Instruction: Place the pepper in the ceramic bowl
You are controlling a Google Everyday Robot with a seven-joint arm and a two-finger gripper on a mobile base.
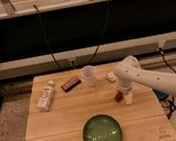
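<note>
The small reddish-brown pepper (118, 97) lies on the wooden table (64, 120), right of centre. My gripper (124, 97) is down at the table directly against the pepper's right side, at the end of the white arm that reaches in from the right. The green ceramic bowl (85, 135) sits nearer the front edge, below and left of the pepper, with nothing in it.
A clear plastic cup (89, 75) stands at the back centre. A dark brown bar (70, 83) lies left of it, and a white bottle (45, 96) lies on its side further left. A small white object (111, 76) rests behind the gripper.
</note>
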